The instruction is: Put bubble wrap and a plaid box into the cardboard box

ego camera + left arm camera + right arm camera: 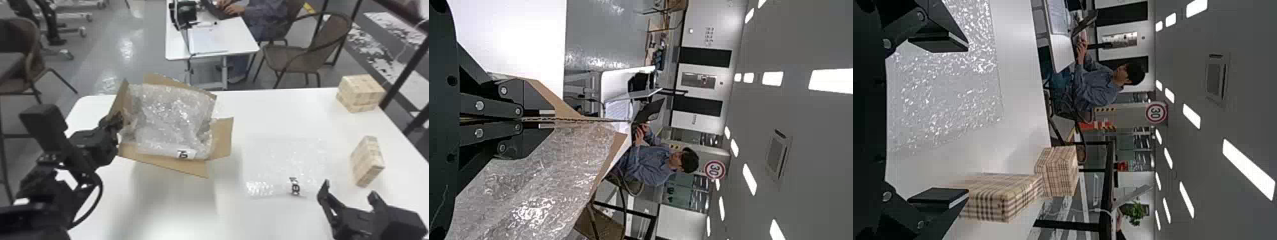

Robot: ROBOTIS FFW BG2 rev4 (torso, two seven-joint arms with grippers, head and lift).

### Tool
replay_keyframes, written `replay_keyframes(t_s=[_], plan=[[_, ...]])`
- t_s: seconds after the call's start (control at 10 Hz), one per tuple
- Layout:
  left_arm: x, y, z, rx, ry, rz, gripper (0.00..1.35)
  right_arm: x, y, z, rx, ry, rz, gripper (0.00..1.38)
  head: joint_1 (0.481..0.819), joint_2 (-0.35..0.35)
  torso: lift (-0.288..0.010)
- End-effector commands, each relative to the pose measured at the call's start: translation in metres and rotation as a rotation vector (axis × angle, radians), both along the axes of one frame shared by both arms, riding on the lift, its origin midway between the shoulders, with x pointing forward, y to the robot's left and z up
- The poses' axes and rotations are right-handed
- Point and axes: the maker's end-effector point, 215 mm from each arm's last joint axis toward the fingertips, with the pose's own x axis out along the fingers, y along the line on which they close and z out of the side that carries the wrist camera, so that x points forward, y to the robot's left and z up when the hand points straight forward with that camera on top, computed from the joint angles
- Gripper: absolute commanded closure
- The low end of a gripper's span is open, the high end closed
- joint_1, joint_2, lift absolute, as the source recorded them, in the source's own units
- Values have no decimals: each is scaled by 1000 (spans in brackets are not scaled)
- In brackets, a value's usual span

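My left gripper [116, 122] is shut on the left side of the open cardboard box [224, 136]; in the left wrist view, this gripper [547, 120] has its fingers together on the cardboard edge [560, 106]. Crumpled bubble wrap [172, 118] fills the box up to its flaps. Another bubble wrap piece [281, 159] lies flat on the table to the right. My right gripper [348, 190] stands open near that sheet's front right corner. A plaid box [367, 161] stands on edge beyond it. In the right wrist view, nothing is between the fingers of the gripper [963, 120].
A second plaid box [360, 92] sits at the back right corner of the white table [271, 220]. Behind the table are a smaller desk [236, 35] with a seated person and a chair [293, 57].
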Motion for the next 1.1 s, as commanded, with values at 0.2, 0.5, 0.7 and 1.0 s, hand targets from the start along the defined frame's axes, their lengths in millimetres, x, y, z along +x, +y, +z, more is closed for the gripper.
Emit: replay_keyframes(t_s=[0.2,0.5,0.7,1.0], plan=[[0,-1,-2,-6,1,0,1225,-17,-46,-14,-12,12,-125,252,695,-27,-110],[0,0,-2,-6,-1,1,1225,-13,-78,-22,-16,19,-179,252,695,-72,-110],[-1,0,-3,-10,2,0,1225,4,-83,-29,10,17,-145,252,695,-87,-110],[0,-2,-4,-17,-1,-3,1225,32,-89,-41,30,15,-86,252,695,-91,-110]])
